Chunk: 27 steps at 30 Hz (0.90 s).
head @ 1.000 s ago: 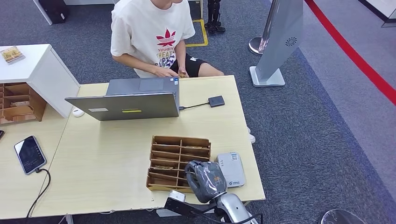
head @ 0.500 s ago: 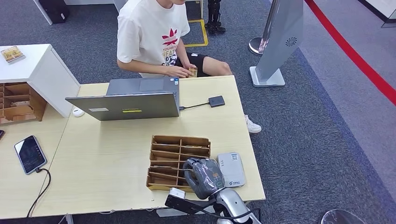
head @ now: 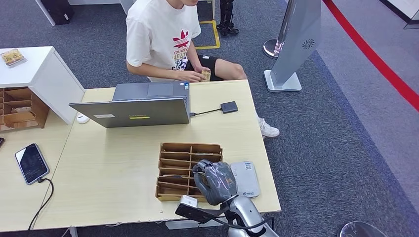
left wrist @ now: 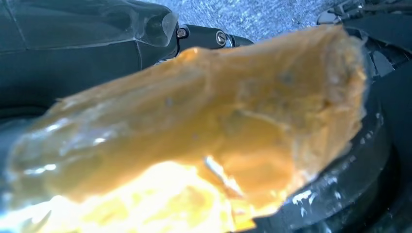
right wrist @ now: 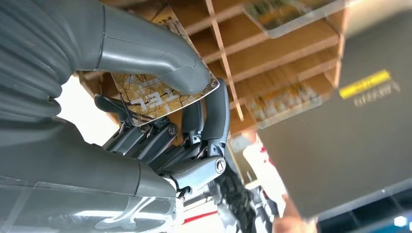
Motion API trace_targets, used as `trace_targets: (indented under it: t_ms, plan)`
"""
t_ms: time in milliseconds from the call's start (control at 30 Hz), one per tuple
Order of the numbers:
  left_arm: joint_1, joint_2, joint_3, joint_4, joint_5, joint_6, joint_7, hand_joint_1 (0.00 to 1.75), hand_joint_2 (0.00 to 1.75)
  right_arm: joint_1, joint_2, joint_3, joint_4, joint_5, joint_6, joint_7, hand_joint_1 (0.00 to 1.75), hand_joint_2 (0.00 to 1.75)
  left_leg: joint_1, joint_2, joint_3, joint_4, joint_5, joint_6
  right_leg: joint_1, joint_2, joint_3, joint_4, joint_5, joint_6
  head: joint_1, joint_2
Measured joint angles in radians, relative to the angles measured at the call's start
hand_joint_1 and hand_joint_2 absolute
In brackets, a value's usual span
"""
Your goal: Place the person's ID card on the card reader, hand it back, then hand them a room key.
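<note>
A pale wooden table (head: 123,192) fills the lower left of the head view, and a person (head: 163,37) in a white T-shirt sits at its far edge, at about 12 o'clock, holding a small tan item in both hands near the table edge. An open grey laptop (head: 136,103) stands between the person and the robot, its lid back toward the robot. At 5 o'clock from the laptop lies a shallow wooden card rack (head: 185,170) divided into rows of slots, some with cards in them. Just beside the rack's right side, at 3 o'clock, rests the light grey card reader (head: 245,178). The robot's right hand (head: 215,181) hovers over the near right corner of the rack, and in the right wrist view its thumb (right wrist: 160,58) presses a patterned gold-and-brown room key card (right wrist: 155,94) against the darker fingers, so the card is pinched. A small black device (head: 229,107) sits at 3 o'clock from the laptop, wired to it. A phone (head: 31,163) lies at 9 o'clock. The left wrist view is a close orange blur, so I cannot tell how the left hand is set.
</note>
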Motion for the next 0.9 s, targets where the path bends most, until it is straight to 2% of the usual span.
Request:
trace_targets:
  t_ms: [500, 567, 700, 733, 800, 900]
  plan:
    - [0.013, 0.018, 0.019, 0.000, -0.005, 0.004, -0.027, 0.00, 0.00, 0.016, -0.007, -0.010, -0.123, -0.011, -0.137, -0.030, 1.75, 1.75, 0.000, 0.000, 0.000, 0.000, 0.000, 0.000, 0.000, 0.000, -0.001, 0.000, 0.000, 0.000, 0.000, 0.000]
    - [0.011, 0.003, 0.005, 0.000, -0.081, 0.096, -0.032, 0.00, 0.00, 0.028, -0.009, -0.017, -0.166, 0.002, -0.132, -0.018, 1.75, 1.75, -0.001, 0.000, 0.000, 0.000, 0.000, 0.000, -0.001, 0.000, -0.002, 0.000, 0.000, 0.000, 0.000, 0.000]
    - [-0.008, -0.114, -0.088, -0.004, -0.309, 0.577, 0.140, 0.00, 0.00, 0.084, -0.008, -0.048, -0.307, 0.062, -0.064, 0.039, 1.75, 1.75, -0.003, -0.001, -0.002, 0.001, 0.000, 0.001, -0.003, -0.001, -0.001, -0.001, 0.000, 0.002, 0.000, 0.000]
    - [-0.011, -0.143, -0.110, -0.007, -0.325, 0.643, 0.166, 0.00, 0.00, 0.096, -0.007, -0.054, -0.343, 0.058, -0.049, 0.041, 1.75, 1.75, -0.003, -0.001, -0.002, 0.001, 0.000, 0.001, -0.003, -0.001, -0.001, -0.001, 0.000, 0.002, 0.000, 0.000]
    - [-0.018, -0.182, -0.139, -0.012, -0.333, 0.667, 0.179, 0.00, 0.00, 0.114, -0.006, -0.066, -0.405, 0.039, -0.030, 0.034, 1.75, 1.75, -0.003, -0.001, -0.002, 0.001, -0.001, 0.001, -0.003, -0.001, -0.001, -0.001, 0.000, 0.002, 0.001, 0.000]
    - [-0.028, -0.203, -0.161, -0.014, -0.337, 0.628, 0.170, 0.00, 0.00, 0.136, -0.004, -0.081, -0.471, -0.001, -0.016, 0.010, 1.75, 1.75, -0.003, -0.001, -0.001, 0.001, -0.001, 0.001, -0.003, -0.001, -0.001, -0.002, 0.000, 0.002, 0.000, 0.000]
